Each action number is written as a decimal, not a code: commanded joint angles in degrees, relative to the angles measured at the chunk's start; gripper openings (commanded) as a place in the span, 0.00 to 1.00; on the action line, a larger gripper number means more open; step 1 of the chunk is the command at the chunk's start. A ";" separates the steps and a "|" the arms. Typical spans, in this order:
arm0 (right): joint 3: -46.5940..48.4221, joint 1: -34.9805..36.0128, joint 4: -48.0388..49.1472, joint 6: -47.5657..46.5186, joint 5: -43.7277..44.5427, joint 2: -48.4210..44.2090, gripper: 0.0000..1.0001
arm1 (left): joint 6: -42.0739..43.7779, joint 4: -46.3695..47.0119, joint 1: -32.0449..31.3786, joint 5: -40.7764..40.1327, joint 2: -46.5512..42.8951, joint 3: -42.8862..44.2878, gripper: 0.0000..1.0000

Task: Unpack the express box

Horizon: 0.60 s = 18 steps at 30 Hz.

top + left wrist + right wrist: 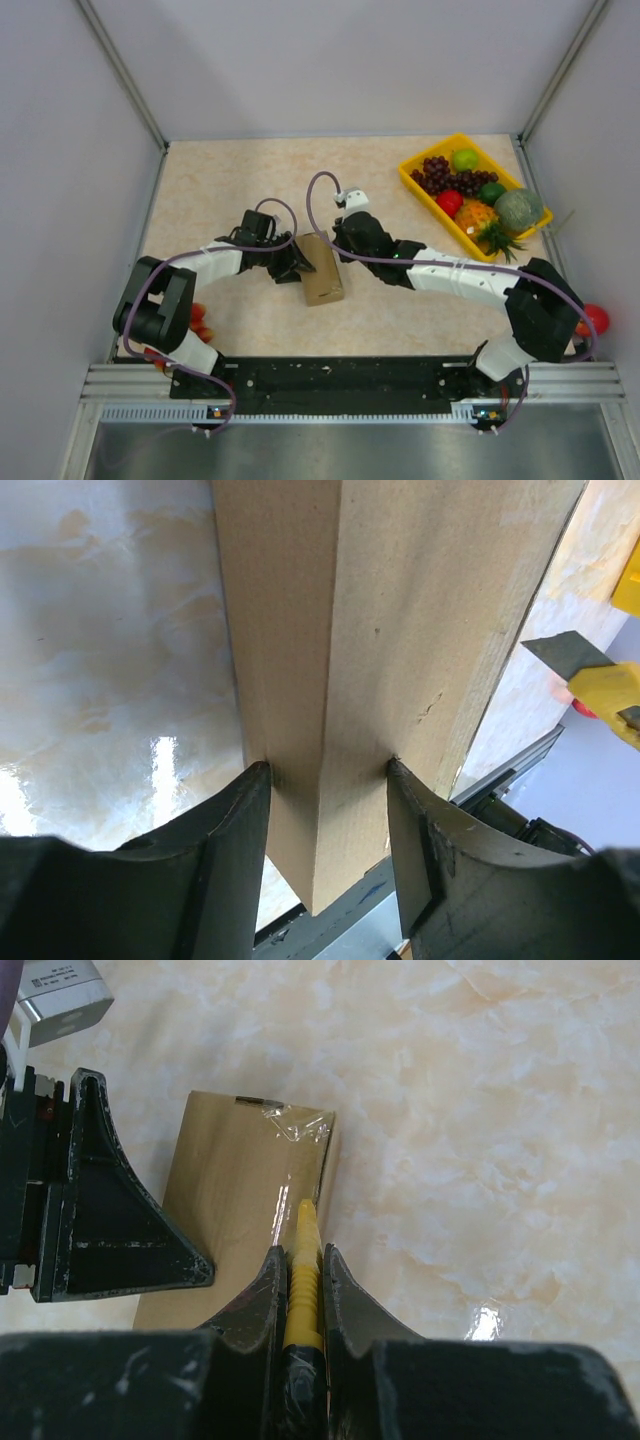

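Plain brown taped express box (pixel 322 268), left gripper (pixel 328 775) pinching it, right gripper (pixel 301 1260) clamping yellow knife (pixel 302 1280)

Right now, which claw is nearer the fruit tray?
Right. The right claw sits at the box's far end, on the tray's side; the left claw grips the box's opposite side.

even overhead light, glare on the glossy table

the scene is lit brightly and evenly from above. white glare patches are seen on the table (pixel 160 765) in the left wrist view and again in the right wrist view, and a sheen is caught on the clear tape (pixel 295 1125). only short, soft shadows are cast. the fingers (pixel 345 1295) nearest each wrist lens are rendered soft and out of focus. the overhead picture is slightly grainy.
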 commanded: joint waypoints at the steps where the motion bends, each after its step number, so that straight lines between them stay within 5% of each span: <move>1: 3.01 1.08 2.18 -0.89 1.03 0.91 0.00 | 0.77 -2.55 0.17 -4.54 2.11 0.06 0.40; 18: 4.16 1.61 -0.37 0.16 3.58 1.26 0.00 | 1.03 -3.52 0.17 -5.95 1.58 0.07 0.35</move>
